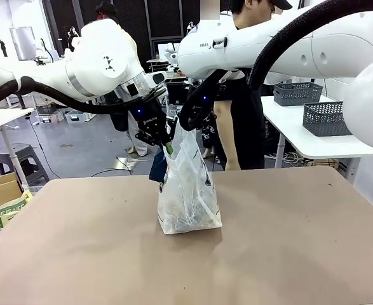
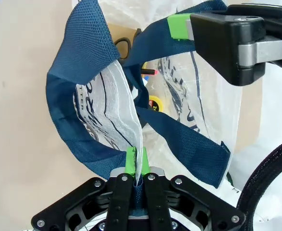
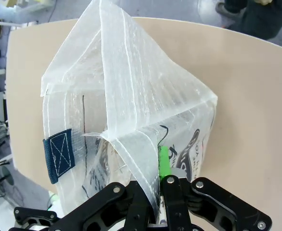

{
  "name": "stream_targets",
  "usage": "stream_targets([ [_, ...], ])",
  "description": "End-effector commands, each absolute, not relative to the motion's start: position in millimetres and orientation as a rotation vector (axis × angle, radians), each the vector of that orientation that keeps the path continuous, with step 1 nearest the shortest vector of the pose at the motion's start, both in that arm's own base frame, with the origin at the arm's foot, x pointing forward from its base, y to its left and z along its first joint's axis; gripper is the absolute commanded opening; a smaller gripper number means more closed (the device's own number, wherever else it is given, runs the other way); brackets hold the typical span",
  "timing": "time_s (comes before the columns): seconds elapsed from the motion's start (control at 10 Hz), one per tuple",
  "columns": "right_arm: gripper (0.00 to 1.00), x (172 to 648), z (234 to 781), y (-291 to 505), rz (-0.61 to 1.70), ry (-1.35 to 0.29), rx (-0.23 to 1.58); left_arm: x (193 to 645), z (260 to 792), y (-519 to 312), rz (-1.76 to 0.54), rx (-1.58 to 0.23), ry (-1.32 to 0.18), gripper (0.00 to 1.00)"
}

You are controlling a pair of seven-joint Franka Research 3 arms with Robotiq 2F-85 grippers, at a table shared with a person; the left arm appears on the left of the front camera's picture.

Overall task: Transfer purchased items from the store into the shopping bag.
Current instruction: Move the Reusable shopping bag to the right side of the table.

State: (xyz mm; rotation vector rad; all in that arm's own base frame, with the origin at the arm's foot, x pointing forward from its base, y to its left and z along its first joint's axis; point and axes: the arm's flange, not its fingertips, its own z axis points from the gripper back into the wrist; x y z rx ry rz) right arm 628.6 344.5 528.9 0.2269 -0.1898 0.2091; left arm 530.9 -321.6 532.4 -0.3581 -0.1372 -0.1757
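Tan table [image 1: 288, 241] spans a workshop room, and a person [image 1: 240, 114] stands at its far edge. The left arm [image 1: 97, 63] reaches in from the left. The left jaws are clamped on the shopping bag [image 1: 189, 190], pinching its whitish rim together with a navy handle [image 2: 83, 62]. The bag stands upright near the table's middle, its mouth held wide. Inside lie the purchased items [image 2: 153, 102], seemingly a yellow round piece and a small red piece [image 2: 150, 72], though they are too blurred to be sure. On the bag's other side the right jaws, on the right arm [image 1: 288, 44], are closed on the opposite rim. Farther right, two grey lattice baskets [image 1: 326, 117] sit on a white side table [image 1: 313, 143].
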Motion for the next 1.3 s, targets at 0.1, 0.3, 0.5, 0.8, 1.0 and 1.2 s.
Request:
stream_targets([
  [0.1,0.00,631.7,528.7,349.4,0.214,-0.193,0.242,532.5,531.9,-327.5,-0.203,-0.369,-0.140,0.00],
  [0.3,0.00,633.4,530.5,354.7,0.239,-0.201,0.255,532.1,536.6,-332.2,-0.233,-0.388,-0.154,0.00],
  [0.5,0.00,635.8,530.0,359.7,0.246,-0.196,0.280,530.7,537.8,-333.1,-0.253,-0.401,-0.154,0.00],
  [0.8,0.00,637.5,531.3,364.1,0.253,-0.196,0.293,534.6,536.9,-334.1,-0.253,-0.409,-0.153,0.00],
  [1.0,0.00,635.9,530.8,363.1,0.253,-0.190,0.299,529.3,531.5,-334.6,-0.232,-0.366,-0.141,0.00],
  [1.2,0.00,634.6,531.1,362.7,0.249,-0.189,0.303,530.2,530.7,-334.1,-0.229,-0.369,-0.137,0.20],
])
